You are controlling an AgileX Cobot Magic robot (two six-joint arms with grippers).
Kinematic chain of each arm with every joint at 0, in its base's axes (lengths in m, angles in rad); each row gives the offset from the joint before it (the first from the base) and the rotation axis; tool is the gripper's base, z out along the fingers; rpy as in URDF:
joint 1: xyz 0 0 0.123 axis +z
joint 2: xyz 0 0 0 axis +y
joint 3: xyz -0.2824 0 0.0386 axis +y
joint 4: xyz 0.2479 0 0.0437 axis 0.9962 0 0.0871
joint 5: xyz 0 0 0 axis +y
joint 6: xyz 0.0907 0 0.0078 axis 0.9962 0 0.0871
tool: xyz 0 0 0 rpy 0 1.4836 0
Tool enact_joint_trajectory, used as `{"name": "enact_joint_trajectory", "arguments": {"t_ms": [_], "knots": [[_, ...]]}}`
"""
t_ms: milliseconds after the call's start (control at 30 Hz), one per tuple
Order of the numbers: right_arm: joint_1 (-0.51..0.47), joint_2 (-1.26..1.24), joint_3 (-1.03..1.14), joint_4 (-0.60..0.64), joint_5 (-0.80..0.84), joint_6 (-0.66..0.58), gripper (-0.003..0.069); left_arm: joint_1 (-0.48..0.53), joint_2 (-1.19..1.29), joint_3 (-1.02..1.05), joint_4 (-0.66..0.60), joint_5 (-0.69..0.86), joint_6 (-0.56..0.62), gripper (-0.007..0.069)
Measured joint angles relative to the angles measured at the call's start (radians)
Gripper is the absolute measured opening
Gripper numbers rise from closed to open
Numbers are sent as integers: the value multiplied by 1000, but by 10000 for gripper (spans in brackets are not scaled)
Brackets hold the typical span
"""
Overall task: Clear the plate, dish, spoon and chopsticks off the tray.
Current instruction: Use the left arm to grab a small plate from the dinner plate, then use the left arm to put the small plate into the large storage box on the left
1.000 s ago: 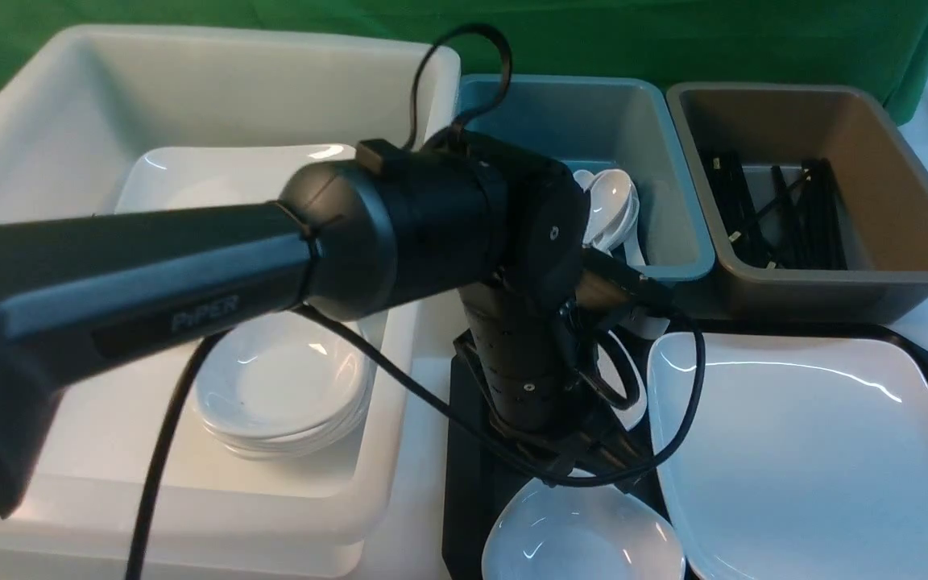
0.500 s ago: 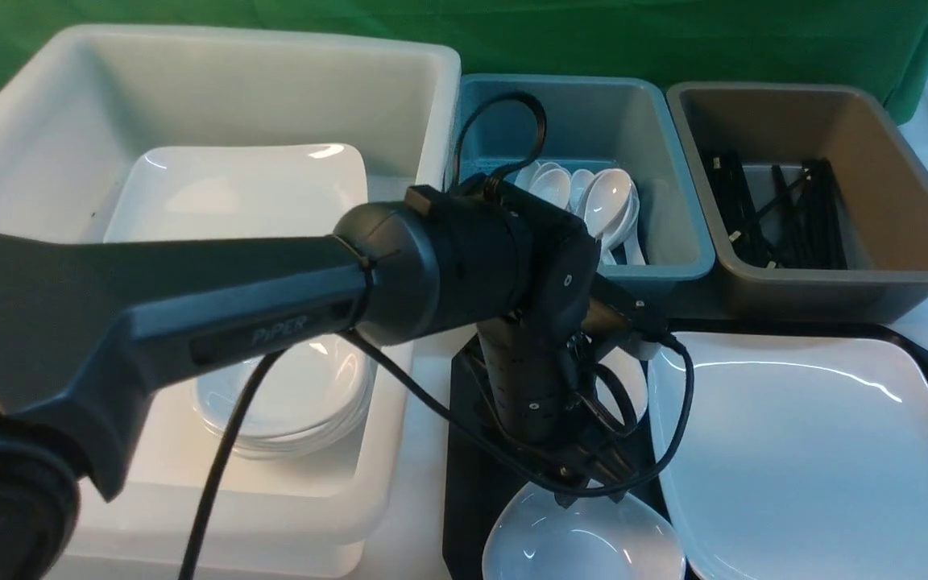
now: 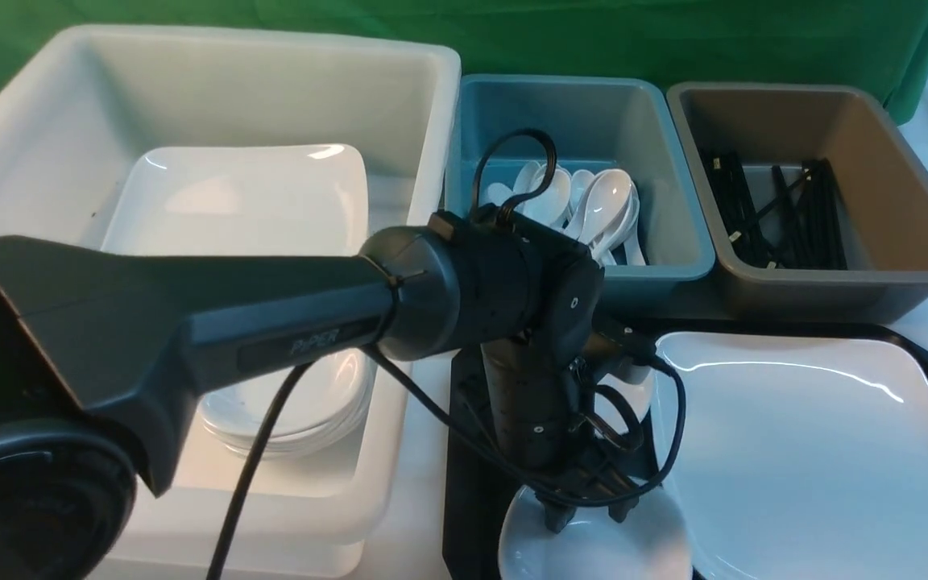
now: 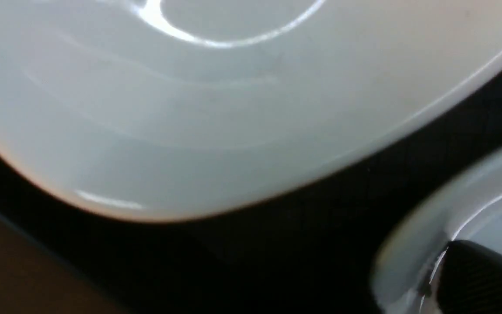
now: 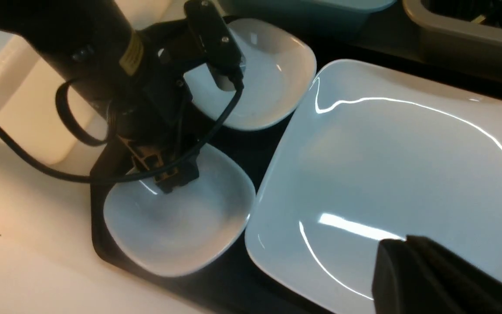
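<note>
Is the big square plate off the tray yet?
No, the plate sits flat on the black tray, next to the near dish.

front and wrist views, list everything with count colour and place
tray: one, black, near right
plate: one, white, on the tray's right side
dishes on tray: two, white, left of the plate, near dish and far dish
white bin: one, far left, holding a white plate and stacked white dishes
blue bin: one, back middle, holding several white spoons
brown bin: one, back right, holding many black chopsticks
cloth: one, green, behind the bins
left hand: one, black, at the near dish, opening unclear
right hand: one, black, shut, seen only in its wrist view
</note>
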Motion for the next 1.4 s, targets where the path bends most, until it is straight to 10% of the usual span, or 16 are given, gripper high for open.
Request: {"name": "enact_joint_trajectory", "arguments": {"t_ms": [400, 767, 1200, 1400], "knots": [[0, 0, 0, 0, -22, -1, 37, 0, -154, -7, 6, 70, -5, 49], [0, 0, 0, 76, -22, -108, 37, 117, -373, -6, -160, 58, 18, 37], [63, 214, -199, 521, 117, -422, 30, 645, -594, 43, -298, 187, 244, 36], [386, 402, -327, 395, 4, -301, 29, 882, -620, 194, -318, 162, 403, 36]]}}
